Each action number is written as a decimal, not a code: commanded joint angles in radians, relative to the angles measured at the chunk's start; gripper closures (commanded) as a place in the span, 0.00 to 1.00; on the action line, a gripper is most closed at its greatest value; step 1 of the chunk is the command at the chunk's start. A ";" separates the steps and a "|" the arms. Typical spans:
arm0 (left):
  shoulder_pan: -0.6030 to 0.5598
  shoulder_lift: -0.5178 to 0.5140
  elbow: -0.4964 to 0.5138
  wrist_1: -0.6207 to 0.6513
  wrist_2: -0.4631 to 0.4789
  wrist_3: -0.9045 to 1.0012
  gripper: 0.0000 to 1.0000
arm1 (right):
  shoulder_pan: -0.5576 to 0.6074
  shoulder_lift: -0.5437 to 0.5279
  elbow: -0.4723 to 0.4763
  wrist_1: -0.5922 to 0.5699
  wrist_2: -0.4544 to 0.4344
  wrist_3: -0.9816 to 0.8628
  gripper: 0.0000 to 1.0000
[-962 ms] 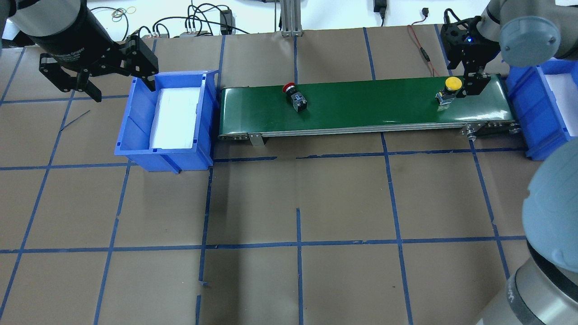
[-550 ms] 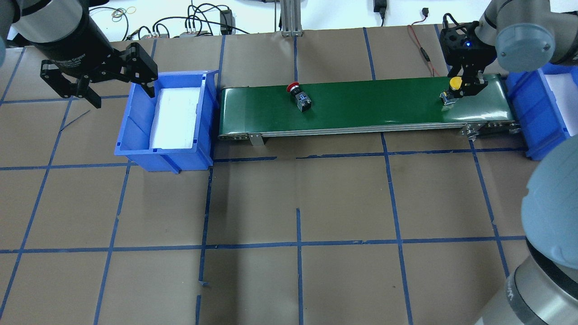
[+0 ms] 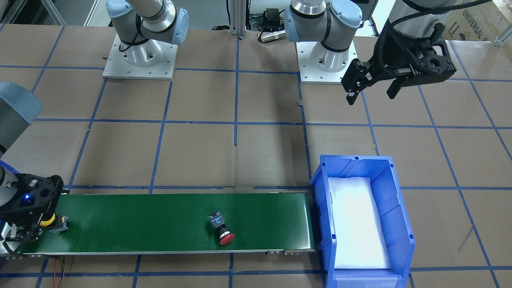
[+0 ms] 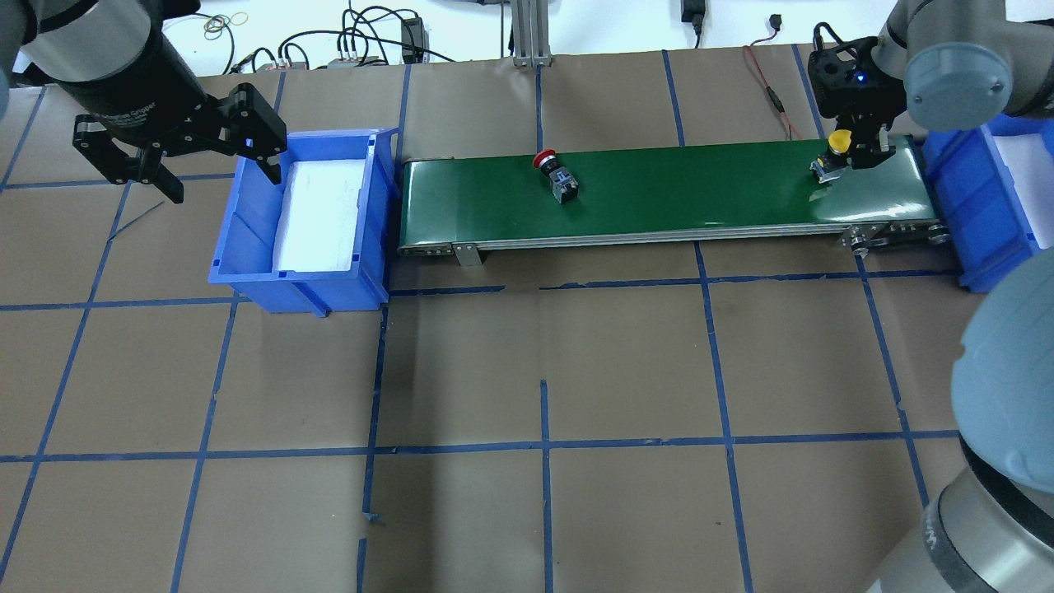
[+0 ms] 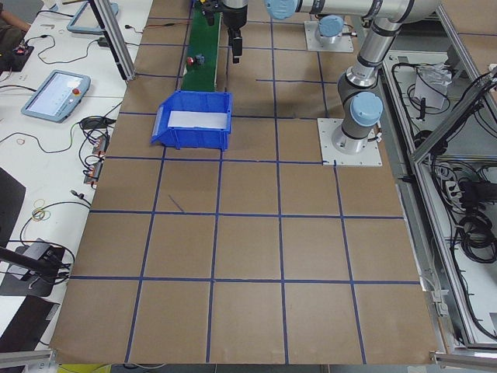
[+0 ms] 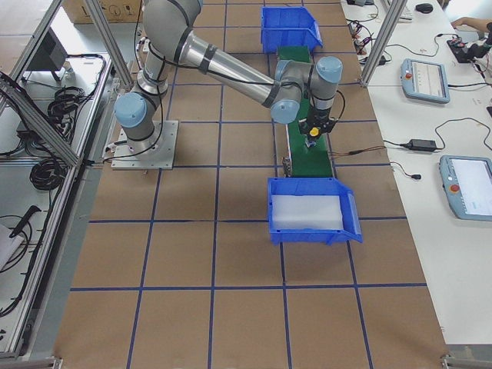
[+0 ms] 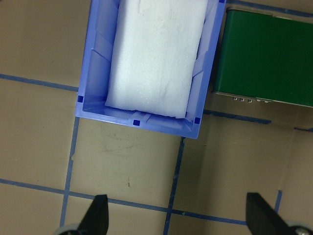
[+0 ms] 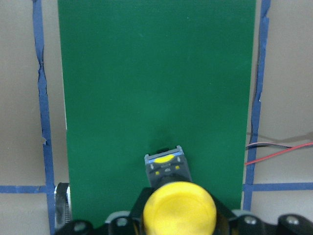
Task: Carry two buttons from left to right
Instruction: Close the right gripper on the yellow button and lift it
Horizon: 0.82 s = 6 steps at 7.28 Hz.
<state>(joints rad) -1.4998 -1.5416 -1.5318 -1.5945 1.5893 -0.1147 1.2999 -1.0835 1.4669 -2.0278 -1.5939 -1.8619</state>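
Observation:
The yellow button [image 4: 837,145] is at the right end of the green conveyor belt [image 4: 700,189], and my right gripper [image 4: 860,152] is shut on it. In the right wrist view its yellow cap [image 8: 179,208] sits between the fingers with its grey body [image 8: 166,166] just over the belt [image 8: 156,73]. The red button [image 4: 556,171] lies on its side at mid-belt, and also shows in the front view [image 3: 222,232]. My left gripper [image 4: 222,181] hangs open and empty above the table beside the left blue bin [image 4: 247,231].
The left bin [image 7: 142,120] holds only white foam. A second blue bin [image 4: 963,198] stands just past the belt's right end. Cables and a red wire [image 4: 770,91] lie behind the belt. Blue tape lines grid the brown table.
My right gripper came down and shut on the yellow button. The red button rode the belt to the right. My left gripper barely moved.

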 commanded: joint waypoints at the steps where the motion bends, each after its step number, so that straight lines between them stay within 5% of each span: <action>1: 0.001 0.000 -0.001 0.001 -0.003 0.001 0.00 | -0.010 -0.063 -0.032 0.000 -0.012 0.022 0.84; 3: 0.001 0.001 0.007 0.004 -0.011 0.001 0.00 | -0.091 -0.117 -0.040 0.003 -0.060 0.024 0.85; 6: 0.004 0.000 0.001 0.002 -0.014 0.001 0.00 | -0.288 -0.128 -0.046 -0.006 0.006 -0.129 0.87</action>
<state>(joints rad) -1.4971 -1.5414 -1.5303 -1.5921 1.5766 -0.1135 1.0839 -1.2113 1.4201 -2.0276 -1.6259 -1.9164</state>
